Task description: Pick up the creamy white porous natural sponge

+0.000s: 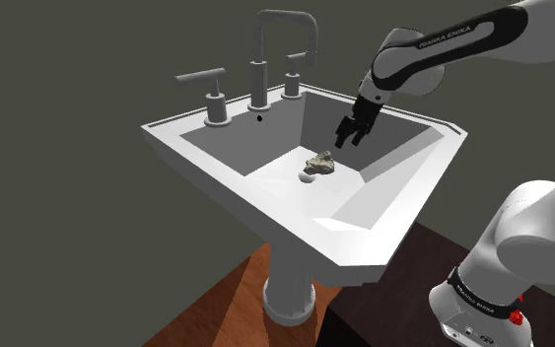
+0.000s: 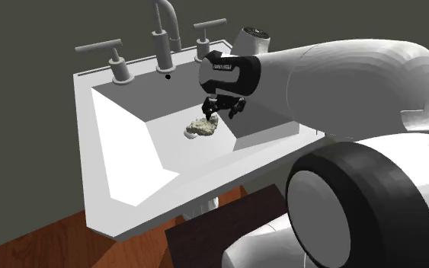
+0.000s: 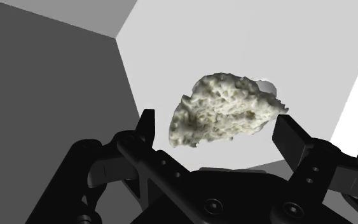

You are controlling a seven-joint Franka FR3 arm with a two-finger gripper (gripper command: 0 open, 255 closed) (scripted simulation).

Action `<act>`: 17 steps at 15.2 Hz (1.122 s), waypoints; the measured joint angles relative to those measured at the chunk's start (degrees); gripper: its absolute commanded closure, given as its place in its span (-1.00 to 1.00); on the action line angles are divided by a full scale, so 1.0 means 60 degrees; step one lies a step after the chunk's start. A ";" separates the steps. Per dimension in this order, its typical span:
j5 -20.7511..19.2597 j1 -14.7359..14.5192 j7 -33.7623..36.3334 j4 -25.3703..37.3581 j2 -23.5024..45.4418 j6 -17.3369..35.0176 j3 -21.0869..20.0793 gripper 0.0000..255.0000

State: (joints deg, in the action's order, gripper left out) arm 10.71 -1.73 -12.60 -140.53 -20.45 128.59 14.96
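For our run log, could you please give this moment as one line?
target: creamy white porous sponge in white sink, unheld | all-black two-finger gripper: open, near it | phase: pre-grasp

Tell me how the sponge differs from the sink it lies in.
The sponge is lumpy and pitted; the sink is smooth, with flat, angular walls. The sponge is creamy; the sink is plain white and grey. The sponge is small; the sink easily holds it. Both are pale.

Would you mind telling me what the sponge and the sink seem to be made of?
The sponge looks like natural sea sponge: cream, matte, pitted with irregular pores. The sink is smooth, plain white, perhaps glazed ceramic, though the flat render leaves that open.
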 measured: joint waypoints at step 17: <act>0.3242 -0.0842 -0.3089 0.0682 0.2694 0.2320 0.0974 1.00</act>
State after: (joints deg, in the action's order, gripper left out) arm 30.16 -6.78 -31.14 -136.44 -4.29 142.51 20.81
